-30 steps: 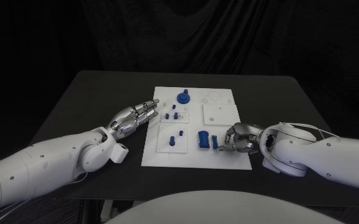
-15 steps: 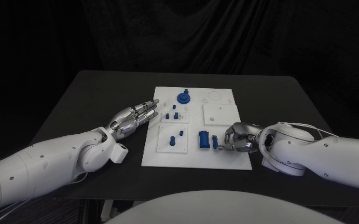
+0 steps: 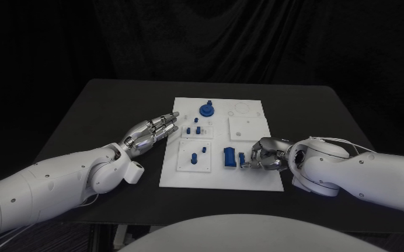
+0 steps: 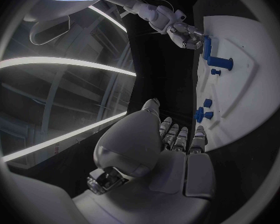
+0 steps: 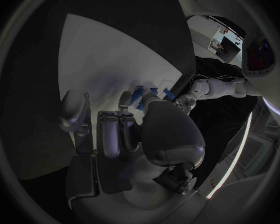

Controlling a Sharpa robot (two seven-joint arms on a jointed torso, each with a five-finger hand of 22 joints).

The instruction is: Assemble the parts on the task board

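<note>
While free, left hand (image 3: 154, 129) (board-edge)

- You can see the right hand (image 3: 267, 156) creep slightly further in over the task board's (image 3: 220, 179) right edge, toward the small blue part (image 3: 241, 160) at its fingertips.

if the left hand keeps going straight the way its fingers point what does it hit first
Likely the small blue parts just past the fingertips of the left hand, near the edge of the task board. Its height above the board is unclear.
</note>
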